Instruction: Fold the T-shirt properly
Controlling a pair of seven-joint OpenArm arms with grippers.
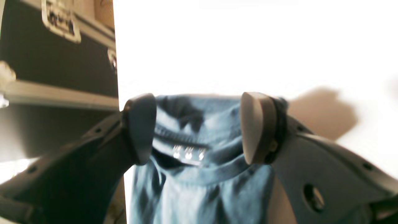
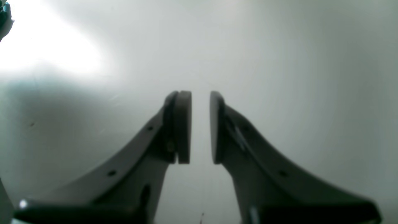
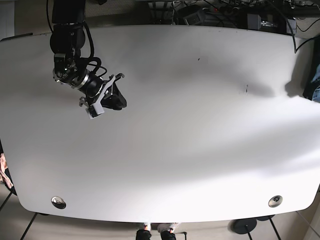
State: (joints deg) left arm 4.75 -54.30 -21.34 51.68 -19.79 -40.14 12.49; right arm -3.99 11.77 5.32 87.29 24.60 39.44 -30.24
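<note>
Left gripper (image 1: pixel 199 127) gapes wide around the blue shirt (image 1: pixel 199 183), not pinching it. Right gripper (image 2: pixel 200 127) hangs over the table (image 3: pixel 200 125), jaws slightly parted, empty.

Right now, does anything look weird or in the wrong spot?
Yes. The shirt isn't spread on the table. It sits bunched and wrinkled at the table's edge, between the open left gripper's fingers, beside a black case. The right gripper hangs over bare table, holding nothing.
</note>
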